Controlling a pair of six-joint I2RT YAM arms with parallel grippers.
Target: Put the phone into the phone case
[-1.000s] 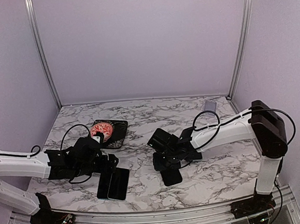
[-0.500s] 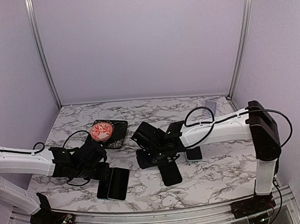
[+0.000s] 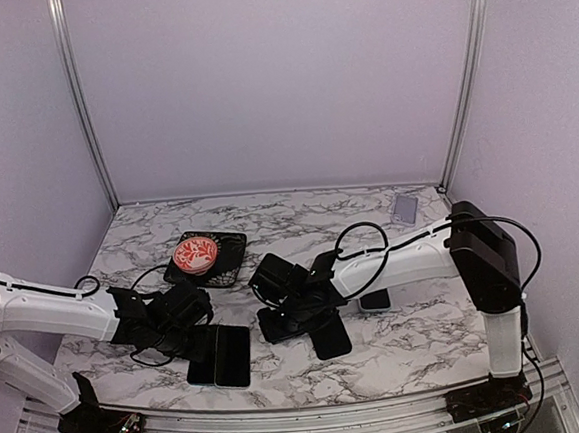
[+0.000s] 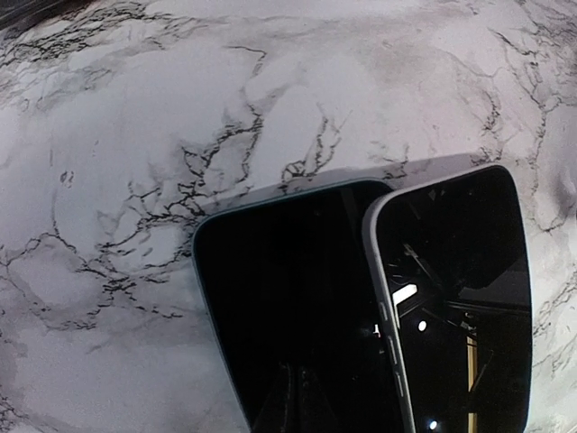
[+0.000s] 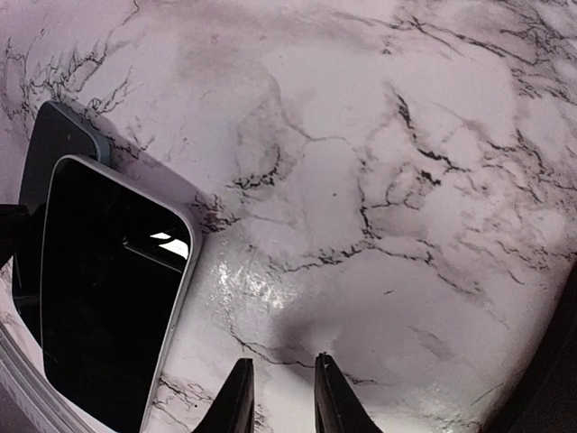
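The phone [image 4: 460,298], with a silver rim and glossy black screen, lies flat with its left edge overlapping the dark teal-edged phone case [image 4: 270,289]. From above they form two dark slabs, phone [image 3: 232,355] and case [image 3: 202,364], near the front left. My left gripper [image 3: 192,329] sits low over the case's far end. Its dark fingers [image 4: 302,397] are shut together against the case's black surface. My right gripper [image 5: 281,390] hovers over bare marble just right of the phone [image 5: 108,298], its jaws a small gap apart and empty.
A black slab [image 3: 330,340] lies just right of my right gripper [image 3: 279,316], and another [image 3: 374,299] shows under the right arm. A red round object on a black tray [image 3: 227,249] sits behind the left gripper. A small grey item [image 3: 406,205] lies at the back right.
The left gripper's jaws have gone from wide apart to shut, and it has come down low over the case. The right arm has swung left towards the phone.
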